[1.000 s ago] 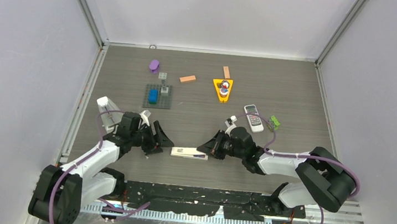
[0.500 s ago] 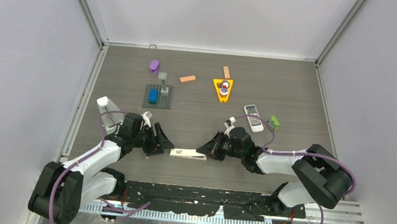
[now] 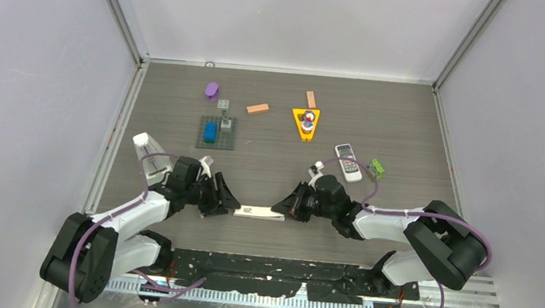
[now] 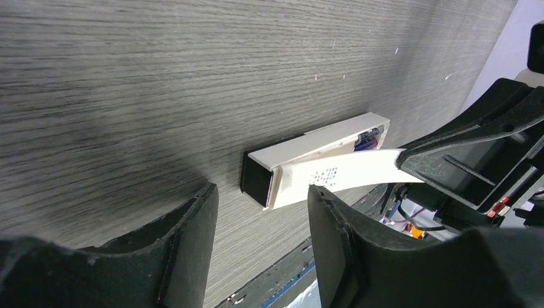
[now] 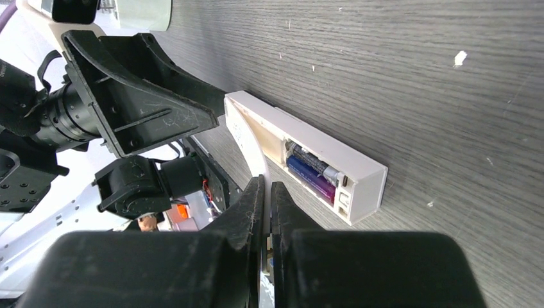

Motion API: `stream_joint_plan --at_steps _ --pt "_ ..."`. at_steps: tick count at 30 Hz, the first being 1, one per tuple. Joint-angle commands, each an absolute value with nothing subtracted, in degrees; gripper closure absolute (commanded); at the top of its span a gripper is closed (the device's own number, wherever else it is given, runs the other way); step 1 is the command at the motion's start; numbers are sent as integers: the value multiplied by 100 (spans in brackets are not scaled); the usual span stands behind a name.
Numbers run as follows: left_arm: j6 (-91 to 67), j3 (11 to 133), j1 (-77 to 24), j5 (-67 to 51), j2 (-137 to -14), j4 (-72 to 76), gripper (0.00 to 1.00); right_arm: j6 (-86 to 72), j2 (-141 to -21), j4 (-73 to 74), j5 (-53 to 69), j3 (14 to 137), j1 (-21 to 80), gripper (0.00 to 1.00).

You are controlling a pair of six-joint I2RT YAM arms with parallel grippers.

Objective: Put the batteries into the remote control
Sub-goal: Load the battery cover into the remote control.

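A white remote point(image 3: 257, 212) lies on the table between my two grippers, its back up and its battery bay open. In the right wrist view the remote point(image 5: 362, 173) holds two batteries side by side, one dark with a silver end point(image 5: 313, 163) and one blue-purple point(image 5: 310, 180). My right gripper point(image 3: 285, 203) point(image 5: 265, 187) is shut on the thin white battery cover point(image 5: 246, 138), held slanted at the remote's near side. My left gripper point(image 3: 227, 200) point(image 4: 262, 192) is open, its jaws astride the remote's dark end point(image 4: 256, 179). The cover point(image 4: 349, 172) leans over the remote there.
A second grey remote point(image 3: 347, 162) and a green piece point(image 3: 377, 166) lie behind the right arm. Further back are a yellow triangular tray point(image 3: 305, 124), two orange-brown blocks point(image 3: 257, 108), a purple object point(image 3: 211, 89) and a grey baseplate point(image 3: 215, 139) with a blue brick.
My left gripper has closed its jaws part way at the remote's end. My right gripper still holds the cover and has barely moved.
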State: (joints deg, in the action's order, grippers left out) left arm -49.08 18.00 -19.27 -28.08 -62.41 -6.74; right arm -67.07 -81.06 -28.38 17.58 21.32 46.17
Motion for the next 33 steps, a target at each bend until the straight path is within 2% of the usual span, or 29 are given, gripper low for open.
stream_joint_plan --at_steps 1,16,21,27,33 --pt "-4743 1888 -2066 -2651 -6357 -774 45 -6298 -8294 -2062 1540 2200 4632 94" --pt "-4689 1914 -2350 -2137 -6682 -1154 52 -6207 -8279 -1856 1503 2246 4636 95" --pt "-4700 1937 -2355 -2053 -6768 -1167 48 -6104 -8208 -1676 1432 2277 4632 95" --pt "-4711 1957 -2364 -2085 -6972 -1085 47 -5998 -8209 -1477 1412 2297 4638 95" --pt "-4676 1916 -2394 -1951 -6992 -1198 52 -5960 -8260 -1358 1408 2355 4632 94"
